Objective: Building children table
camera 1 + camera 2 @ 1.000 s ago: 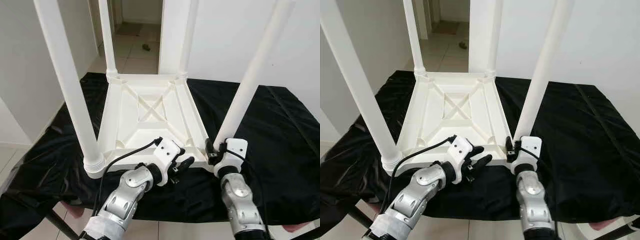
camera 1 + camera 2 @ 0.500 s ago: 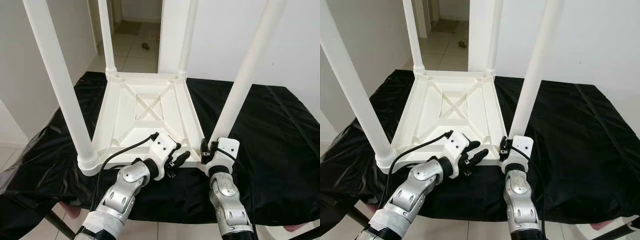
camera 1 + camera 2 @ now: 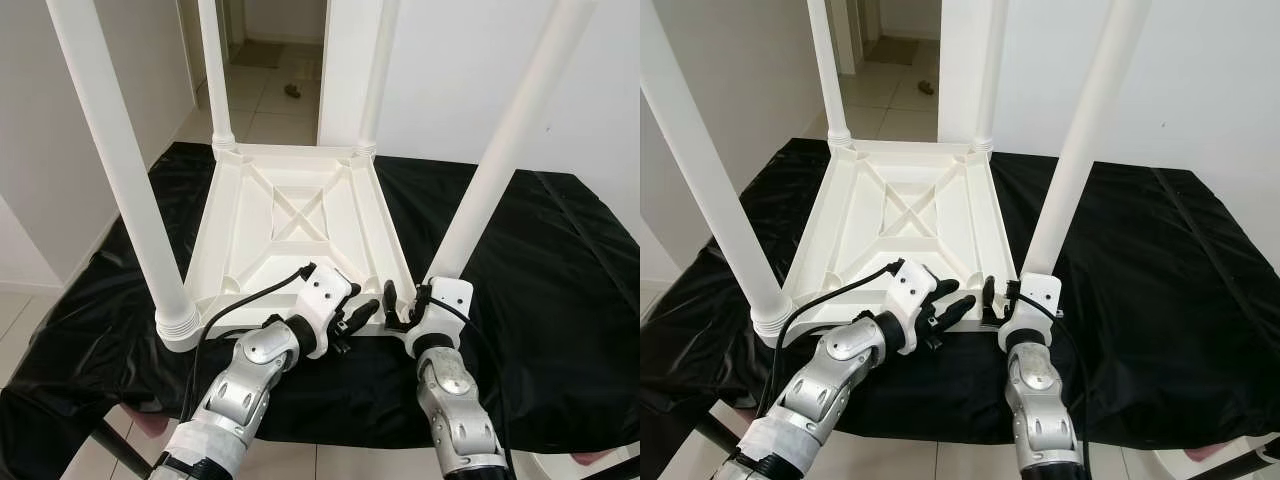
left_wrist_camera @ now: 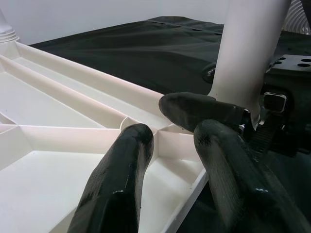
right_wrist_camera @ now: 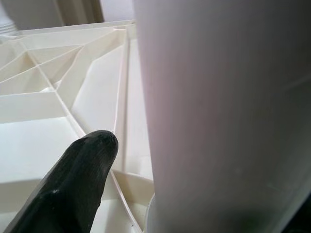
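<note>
L gripper fingers apart, over table underside – white leg close

both silver arms reach forward, left tool and right tool spread, tips nearly meeting.

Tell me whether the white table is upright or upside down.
Upside down: the table lies top-down on the black cloth, ribbed underside showing, legs pointing up.

My two head eyes look forward and down from above the upturned white table, both sharing it, the black cloth and the doorway at 12 o'clock. My left wrist camera sits close behind its fingers, facing the near right leg. My right wrist camera nearly touches that same leg.
</note>
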